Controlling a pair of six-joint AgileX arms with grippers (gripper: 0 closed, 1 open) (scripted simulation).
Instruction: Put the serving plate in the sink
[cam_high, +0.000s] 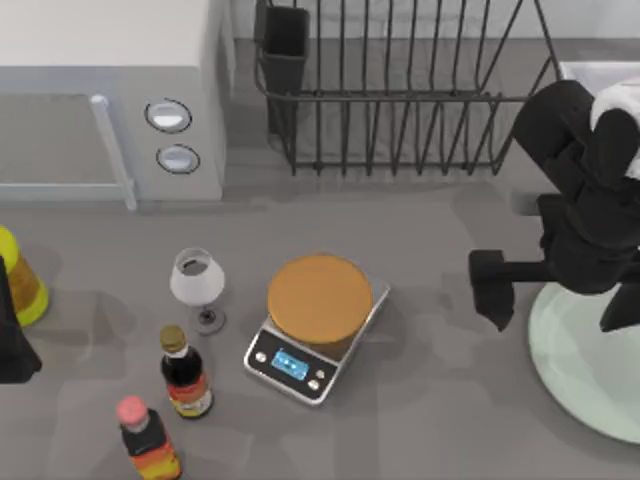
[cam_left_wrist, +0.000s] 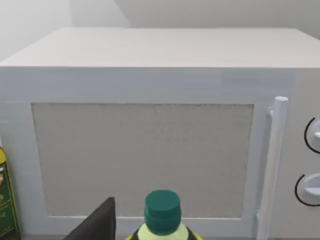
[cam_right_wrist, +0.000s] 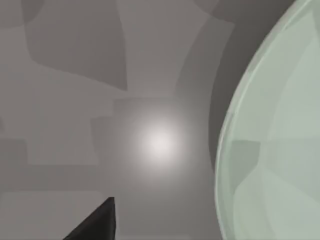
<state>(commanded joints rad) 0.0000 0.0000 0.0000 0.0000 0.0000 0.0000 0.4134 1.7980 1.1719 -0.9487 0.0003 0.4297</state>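
Observation:
The serving plate (cam_high: 585, 375) is a large pale mint-green disc lying flat on the table at the right edge, partly cut off by the frame. My right gripper (cam_high: 555, 300) hangs open just above the plate's far-left rim. One finger (cam_high: 490, 290) is over bare table to the plate's left and the other is over the plate. In the right wrist view the plate's rim (cam_right_wrist: 235, 125) curves past a dark fingertip (cam_right_wrist: 97, 222). A pale corner of the sink (cam_high: 590, 70) shows at the back right, behind the right arm.
A black wire dish rack (cam_high: 400, 100) stands at the back centre and a white microwave (cam_high: 110, 100) at the back left. A scale with an orange disc (cam_high: 318, 325), a wine glass (cam_high: 197, 285), two sauce bottles (cam_high: 185, 375) and a yellow bottle (cam_high: 20, 280) sit left. My left gripper (cam_high: 12, 345) is parked at the left edge.

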